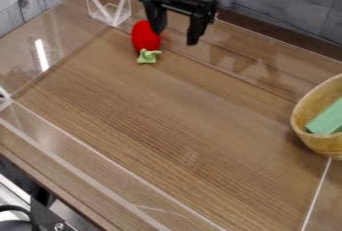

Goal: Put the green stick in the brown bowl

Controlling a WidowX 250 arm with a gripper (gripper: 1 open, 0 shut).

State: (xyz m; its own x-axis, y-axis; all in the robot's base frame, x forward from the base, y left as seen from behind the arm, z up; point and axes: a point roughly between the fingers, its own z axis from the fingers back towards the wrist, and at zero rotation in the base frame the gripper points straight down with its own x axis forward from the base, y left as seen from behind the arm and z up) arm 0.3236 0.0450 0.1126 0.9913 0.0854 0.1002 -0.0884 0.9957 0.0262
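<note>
The green stick, a pale mint bar, lies inside the brown bowl at the right edge of the view; the bowl is cut off by the frame. My gripper hangs at the back of the table, far left of the bowl, just right of the red strawberry toy. Its two black fingers point down, spread apart, with nothing between them.
A red strawberry toy with a yellow-green leafy bit sits at the back left. Clear acrylic walls ring the wooden table. A grey plank wall stands behind.
</note>
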